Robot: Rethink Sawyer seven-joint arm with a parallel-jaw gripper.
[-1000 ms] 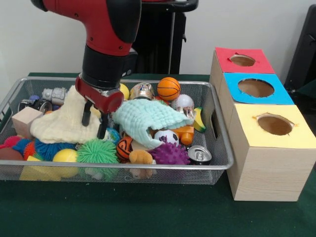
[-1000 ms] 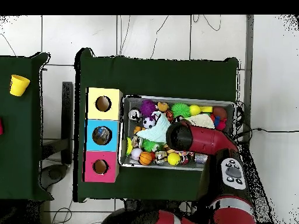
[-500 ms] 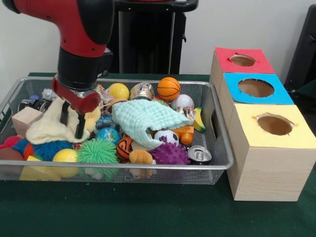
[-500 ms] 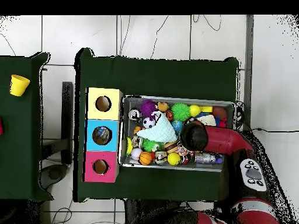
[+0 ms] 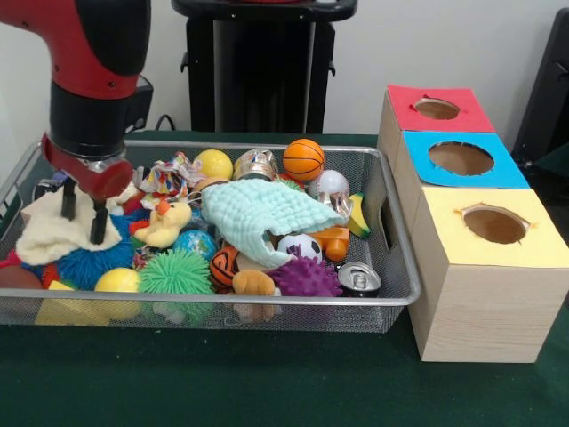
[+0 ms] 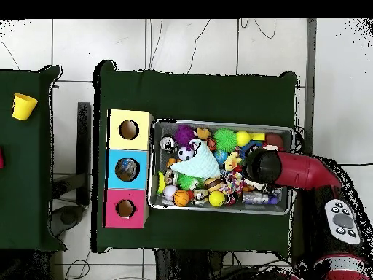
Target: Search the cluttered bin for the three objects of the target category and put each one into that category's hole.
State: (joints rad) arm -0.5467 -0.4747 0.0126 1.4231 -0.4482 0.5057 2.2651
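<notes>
My gripper [image 5: 84, 212] is low at the left end of the wire bin [image 5: 267, 301], its fingers open on a cream cloth [image 5: 43, 237] that lies under them. In the overhead view the arm's wrist [image 6: 262, 166] covers the gripper. A mint cloth [image 5: 267, 213] lies over the bin's middle. Around it are an orange basketball [image 5: 303, 158], a small soccer ball [image 5: 300, 246], a yellow duck toy [image 5: 164, 224], a green spiky ball [image 5: 175, 272] and a drink can [image 5: 359, 278]. Right of the bin stand the red box [image 5: 436, 108], blue box [image 5: 460, 158] and yellow box [image 5: 493, 224], each with a hole.
The bin's left wall is close beside the gripper. A purple spiky ball [image 5: 304, 277], a banana toy [image 5: 358, 216] and several other toys crowd the bin. A yellow cup [image 6: 23, 106] stands on a separate table in the overhead view.
The arm has swung from the bin's middle to its left end, dragging the cream cloth along. This uncovered the duck toy and a patterned toy behind it.
</notes>
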